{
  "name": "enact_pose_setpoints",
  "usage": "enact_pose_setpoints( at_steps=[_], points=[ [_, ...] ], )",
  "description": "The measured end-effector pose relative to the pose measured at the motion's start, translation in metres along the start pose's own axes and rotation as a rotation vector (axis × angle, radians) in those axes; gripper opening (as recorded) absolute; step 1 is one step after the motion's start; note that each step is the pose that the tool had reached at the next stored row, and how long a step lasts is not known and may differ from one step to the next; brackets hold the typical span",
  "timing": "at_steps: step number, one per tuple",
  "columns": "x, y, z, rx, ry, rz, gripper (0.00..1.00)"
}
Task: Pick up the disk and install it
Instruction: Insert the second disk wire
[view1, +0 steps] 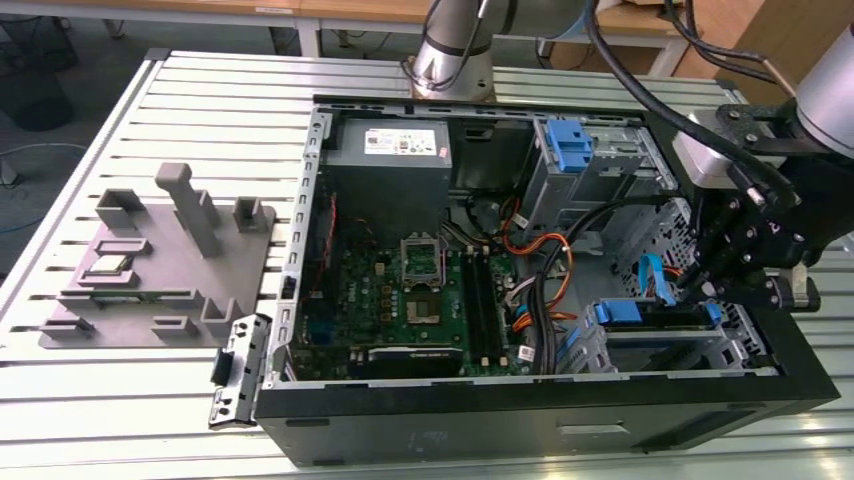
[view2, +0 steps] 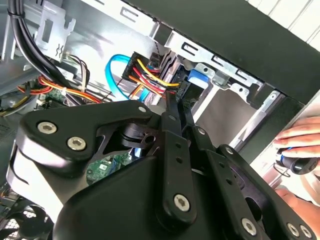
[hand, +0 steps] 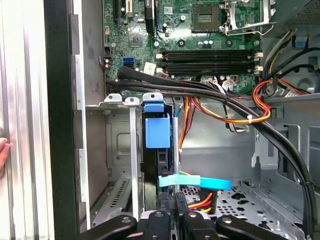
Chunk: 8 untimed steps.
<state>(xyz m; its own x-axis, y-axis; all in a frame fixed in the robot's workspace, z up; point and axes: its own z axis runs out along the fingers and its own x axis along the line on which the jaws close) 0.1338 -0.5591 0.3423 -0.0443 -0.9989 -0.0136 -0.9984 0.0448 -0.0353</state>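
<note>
- Your gripper (hand: 172, 212) sits at the disk (hand: 159, 150), already slotted edge-on in the drive cage (hand: 120, 165) at the case's near right; install step under way
- Jaws look nearly together; grasp cannot be told; next move needs a straight, gentle push clear of the cables (hand: 225, 117)

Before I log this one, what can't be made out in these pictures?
- The disk: its silver body is hidden edge-on in the drive cage in the first wrist view; the blue carrier shows.
- The gripper: its own linkage blocks the fingertips in the second wrist view.
- A hand: cut off by the frame edge.
</note>
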Motion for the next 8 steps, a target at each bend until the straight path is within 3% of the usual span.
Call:
enact_pose_setpoints(
  at_steps=[3,8],
  points=[
    [0.0002,0.0008,0.0035,0.0000,0.0007,0.000,0.16],
    [0.0004,0.0051,0.0041,0.0014,0.0008,0.000,0.16]
  ],
)
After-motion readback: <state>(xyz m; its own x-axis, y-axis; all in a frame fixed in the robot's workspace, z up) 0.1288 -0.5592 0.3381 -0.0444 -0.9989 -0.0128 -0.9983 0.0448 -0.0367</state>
